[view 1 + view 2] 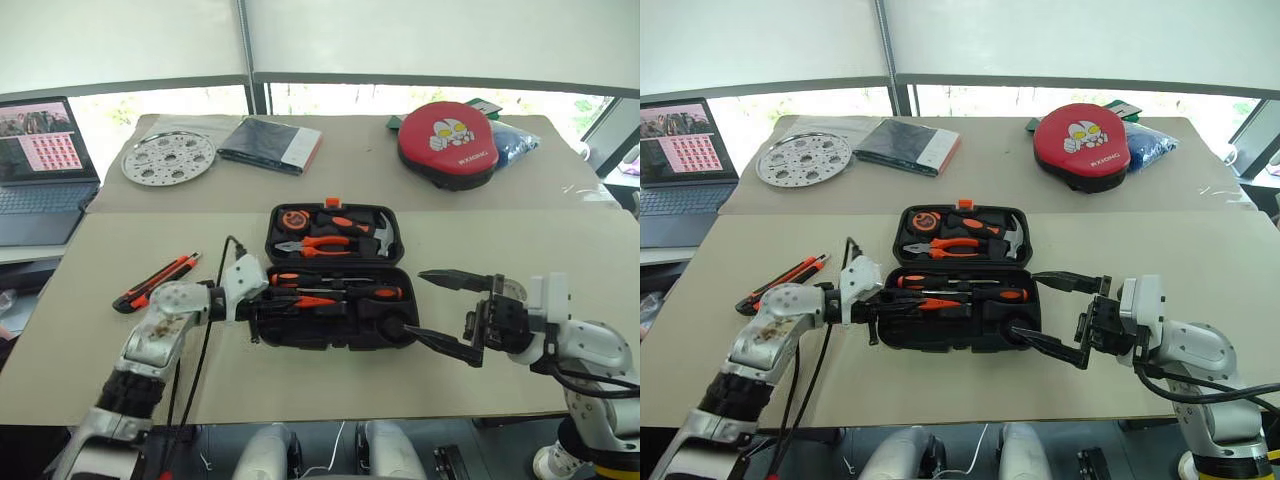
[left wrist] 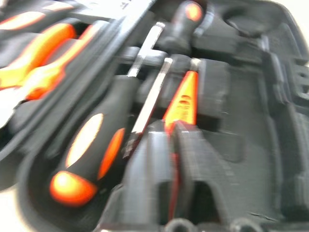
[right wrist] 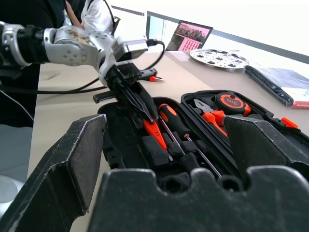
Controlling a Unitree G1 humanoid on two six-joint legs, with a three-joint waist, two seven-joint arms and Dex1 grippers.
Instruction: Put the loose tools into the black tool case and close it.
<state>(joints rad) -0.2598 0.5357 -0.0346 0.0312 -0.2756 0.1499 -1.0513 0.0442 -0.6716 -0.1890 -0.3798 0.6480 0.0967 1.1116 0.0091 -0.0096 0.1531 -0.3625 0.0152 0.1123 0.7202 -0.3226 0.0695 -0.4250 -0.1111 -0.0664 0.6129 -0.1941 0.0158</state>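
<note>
- Now the black tool case (image 1: 335, 275) is lying open in the middle of the near table, its lid part towards the far side and its tray part towards the robot.
- Two screwdrivers (image 3: 175, 126) are already resting in the tray, and the slim orange tester pen (image 2: 182, 99) is lying beside them.
- The left gripper (image 3: 136, 103) is reaching into the tray from the left, with its fingers (image 2: 193, 166) around the near end of the tester pen; I cannot tell if they are gripping it or letting it go.
- The right gripper (image 1: 448, 312) is waiting at the right end of the case, jaws standing wide apart, holding nothing.
- The utility knife (image 1: 155, 283) is lying on the table, left of the case, not yet packed.
- Risk, as I judge it: if the pen is not sitting fully in its recess, the withdrawing fingers could drag it out, and the lid would then not be closing properly.
</note>
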